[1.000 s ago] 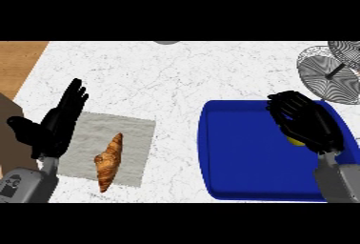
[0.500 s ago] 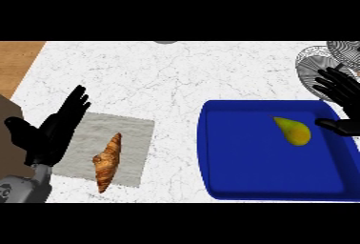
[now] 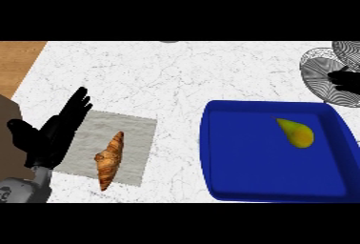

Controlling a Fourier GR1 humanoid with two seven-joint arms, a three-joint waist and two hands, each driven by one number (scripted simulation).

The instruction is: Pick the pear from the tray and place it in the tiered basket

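Observation:
The yellow-green pear lies on its side in the upper right part of the blue tray, with nothing touching it. The wire tiered basket stands beyond the tray's far right corner. Only a dark part of my right hand shows at the right edge, over the basket and well apart from the pear. My left hand rests open at the left edge, fingers up, beside the grey cloth.
A croissant lies on a grey cloth left of the tray. White marble counter stretches between cloth, tray and basket. A wooden surface borders the counter at the far left.
My right hand has lifted off the tray and moved up and right to the basket, uncovering the pear, which stays in the tray. The left hand has not moved.

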